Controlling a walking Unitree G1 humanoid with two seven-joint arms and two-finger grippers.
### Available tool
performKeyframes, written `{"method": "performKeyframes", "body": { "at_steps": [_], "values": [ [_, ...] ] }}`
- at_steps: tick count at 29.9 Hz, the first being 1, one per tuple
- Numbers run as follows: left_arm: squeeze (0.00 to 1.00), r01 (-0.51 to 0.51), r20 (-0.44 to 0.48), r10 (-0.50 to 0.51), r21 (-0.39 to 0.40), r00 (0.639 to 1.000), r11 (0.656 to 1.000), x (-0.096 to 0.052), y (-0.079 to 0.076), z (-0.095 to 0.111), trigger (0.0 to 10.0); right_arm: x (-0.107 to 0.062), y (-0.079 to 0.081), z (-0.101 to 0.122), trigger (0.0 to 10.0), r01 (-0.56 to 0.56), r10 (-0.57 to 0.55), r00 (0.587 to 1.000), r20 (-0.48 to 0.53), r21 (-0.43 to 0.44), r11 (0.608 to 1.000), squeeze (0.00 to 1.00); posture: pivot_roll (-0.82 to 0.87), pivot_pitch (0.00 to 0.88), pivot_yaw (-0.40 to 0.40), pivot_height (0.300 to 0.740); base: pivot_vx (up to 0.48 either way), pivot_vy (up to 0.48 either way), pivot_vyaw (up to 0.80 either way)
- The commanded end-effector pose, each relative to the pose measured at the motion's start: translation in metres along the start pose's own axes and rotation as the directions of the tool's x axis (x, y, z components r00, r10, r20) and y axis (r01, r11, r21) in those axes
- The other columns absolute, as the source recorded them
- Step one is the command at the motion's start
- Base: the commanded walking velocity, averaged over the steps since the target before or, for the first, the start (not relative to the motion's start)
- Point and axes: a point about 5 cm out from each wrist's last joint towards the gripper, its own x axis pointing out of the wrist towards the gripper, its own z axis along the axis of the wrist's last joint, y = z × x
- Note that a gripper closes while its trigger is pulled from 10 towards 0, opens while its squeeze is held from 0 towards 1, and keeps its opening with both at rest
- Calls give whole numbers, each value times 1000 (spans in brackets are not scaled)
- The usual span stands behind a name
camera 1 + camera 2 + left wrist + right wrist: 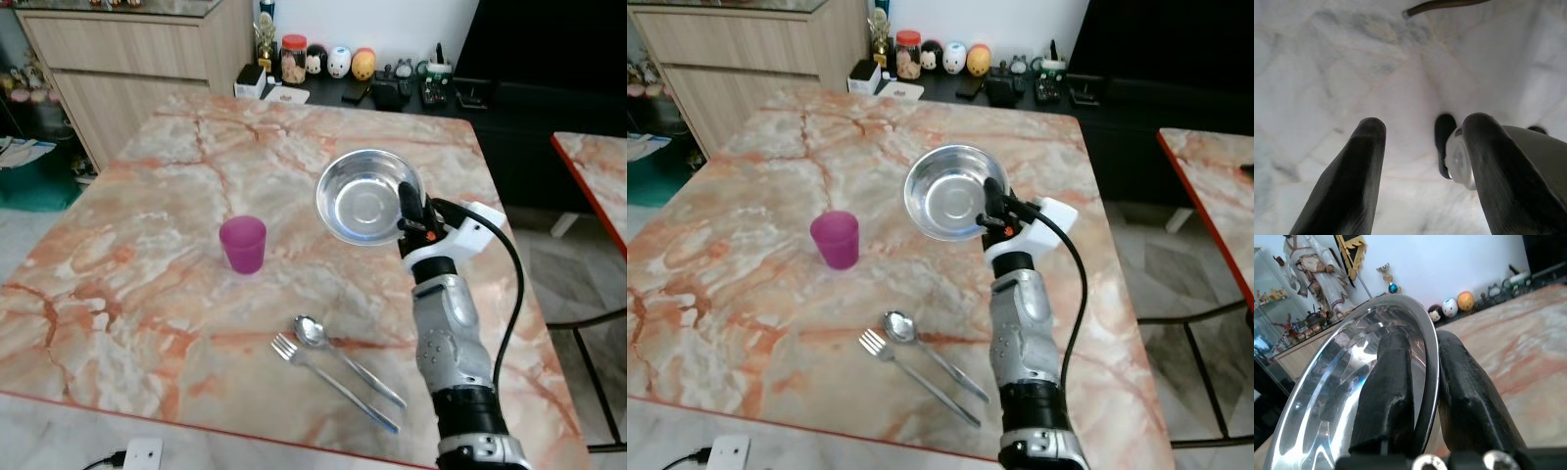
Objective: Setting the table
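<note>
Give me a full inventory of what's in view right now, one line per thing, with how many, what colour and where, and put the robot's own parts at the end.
tables: two, orange-veined marble tops, one before the robot, one at the right edge.
steel bowl: one, silver, tilted, held above the table's right half.
cup: one, magenta plastic, upright near the table's middle.
spoon: one, silver, lying near the front edge beside the fork.
fork: one, silver, lying left of the spoon.
egg-shaped figurines: several, mixed colours, on the dark shelf beyond the table.
jar: one, red lid, on that shelf.
wooden cabinet: one, light wood, far left.
right gripper: black fingers shut on the steel bowl's rim.
left gripper: black fingers open, hanging over pale floor.
</note>
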Motion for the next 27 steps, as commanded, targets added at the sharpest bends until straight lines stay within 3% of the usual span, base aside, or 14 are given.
{"method": "performKeyframes", "body": {
  "at_steps": [1, 11, 18, 27],
  "values": [
    [0, -10, -23, 9, -22, 1000, 1000, -2, 0, -7, 10000, 4, 8, 3, 10000, -31, 30, 999, 25, 14, 999, 0, 30, 0, -70, 740, 0, -405, 0],
    [0, 5, -7, -5, -20, 1000, 1000, -1, -3, -4, 10000, 10, 9, 19, 10000, -59, 57, 995, 76, 24, 998, 0, 25, 0, -76, 740, 0, -418, -44],
    [0, 5, 25, -4, -27, 1000, 1000, 1, -4, 5, 10000, 11, 10, 19, 10000, -57, 54, 995, 81, 32, 998, 0, 22, 0, -73, 740, 0, -438, -666],
    [0, 5, 41, -4, -25, 999, 1000, 2, -6, 9, 10000, 10, 11, 19, 10000, -54, 52, 995, 83, 24, 998, 0, 20, 0, -74, 740, 0, -441, 0]
  ]
}}
